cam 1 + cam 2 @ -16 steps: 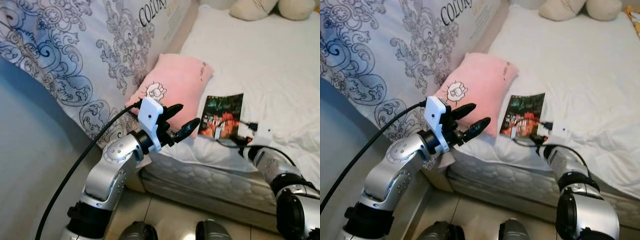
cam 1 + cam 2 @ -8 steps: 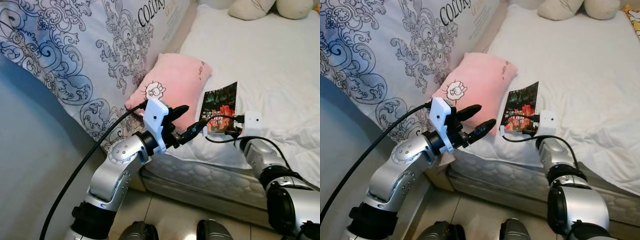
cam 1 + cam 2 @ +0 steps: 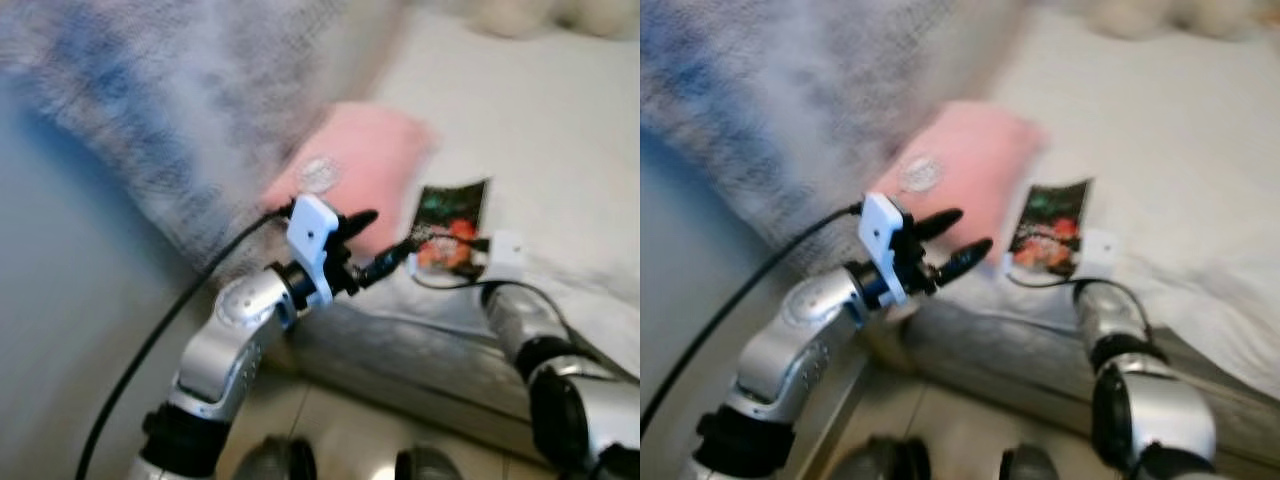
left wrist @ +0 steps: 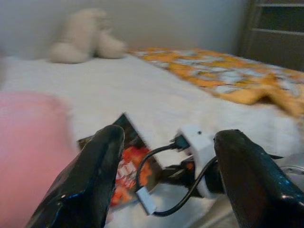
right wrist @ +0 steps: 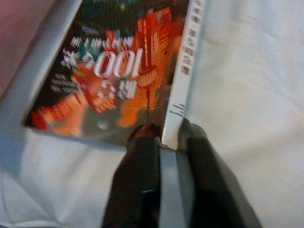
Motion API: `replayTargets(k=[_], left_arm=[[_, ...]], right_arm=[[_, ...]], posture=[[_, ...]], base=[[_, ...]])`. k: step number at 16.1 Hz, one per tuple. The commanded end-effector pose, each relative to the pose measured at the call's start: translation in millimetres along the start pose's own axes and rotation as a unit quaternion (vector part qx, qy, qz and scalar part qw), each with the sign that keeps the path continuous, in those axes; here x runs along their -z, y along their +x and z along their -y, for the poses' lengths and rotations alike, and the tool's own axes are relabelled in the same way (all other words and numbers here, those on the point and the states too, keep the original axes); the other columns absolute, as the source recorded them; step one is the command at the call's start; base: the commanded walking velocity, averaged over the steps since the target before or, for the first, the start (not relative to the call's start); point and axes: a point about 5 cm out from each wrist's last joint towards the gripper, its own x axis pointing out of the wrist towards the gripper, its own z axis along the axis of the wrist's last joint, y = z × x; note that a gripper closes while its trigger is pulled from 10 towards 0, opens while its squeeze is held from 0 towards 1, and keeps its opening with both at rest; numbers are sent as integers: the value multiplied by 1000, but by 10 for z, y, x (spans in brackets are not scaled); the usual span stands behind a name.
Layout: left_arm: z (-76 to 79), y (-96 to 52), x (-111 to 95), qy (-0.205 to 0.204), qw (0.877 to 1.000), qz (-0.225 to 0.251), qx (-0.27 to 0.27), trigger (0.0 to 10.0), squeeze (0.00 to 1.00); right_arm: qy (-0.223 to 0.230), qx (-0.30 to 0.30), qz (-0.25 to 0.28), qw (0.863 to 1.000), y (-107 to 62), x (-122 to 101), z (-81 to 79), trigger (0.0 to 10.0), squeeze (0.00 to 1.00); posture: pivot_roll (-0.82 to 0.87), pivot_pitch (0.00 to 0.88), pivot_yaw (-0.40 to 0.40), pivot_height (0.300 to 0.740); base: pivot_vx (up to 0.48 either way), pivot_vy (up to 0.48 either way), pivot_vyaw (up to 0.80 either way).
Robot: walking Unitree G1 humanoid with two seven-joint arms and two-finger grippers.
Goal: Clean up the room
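While the head views are blurred, a book [image 3: 450, 226] with a dark cover and orange artwork can be seen on the white bed [image 3: 560, 130], just beside a pink pillow [image 3: 350, 165]. The right claw [image 5: 166, 142] is pinched onto the book's spine edge, one black finger on each side. The left claw [image 3: 368, 243] hangs in the air near the pillow's front corner, fingers spread wide and holding nothing. A cream stuffed toy [image 4: 85, 42] sits far back on the bed.
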Motion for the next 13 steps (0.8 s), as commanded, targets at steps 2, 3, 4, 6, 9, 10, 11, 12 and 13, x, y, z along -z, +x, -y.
replayTargets(k=[2,3,4,6,9,10,11,12,13], left_arm=[[-6,10,-36,8,1000,-2,1,10000,0],[-9,10,-37,8,1000,-2,0,10000,0],[-9,12,-32,8,1000,-2,-1,10000,0],[-9,13,-33,8,1000,-2,-2,10000,0],[-4,21,-36,8,1000,-2,-1,10000,0],[10,23,-33,7,1000,-2,2,10000,0],[36,24,-25,5,1000,-4,10,10000,0],[63,26,-14,4,1000,-6,18,10000,0],[73,28,-11,4,1000,-6,21,10000,0]], right_arm=[[-41,-6,19,999,14,-83,-93,10000,1000],[-57,1,33,998,16,-151,-77,10000,1000],[-61,7,40,997,17,-186,-60,10000,1000],[-65,9,41,997,17,-184,-61,10000,1000],[-74,17,43,996,13,-175,-40,10000,1000],[-89,18,44,995,12,-180,-32,10000,1000],[-102,18,47,993,12,-198,-28,10000,1000],[-106,17,53,993,14,-235,-22,10000,1000],[-107,17,54,993,14,-249,-20,10000,1000]], posture=[[0,88,114,715],[-1,89,114,715],[-3,88,114,715],[-4,88,114,715],[-5,88,115,715],[-5,88,116,715],[-8,86,117,715],[-8,86,117,715],[-8,86,117,715]], base=[[0,0,0],[0,0,0],[0,0,0],[0,0,0],[0,0,0],[0,0,0],[0,0,0],[0,0,0],[0,0,0]])
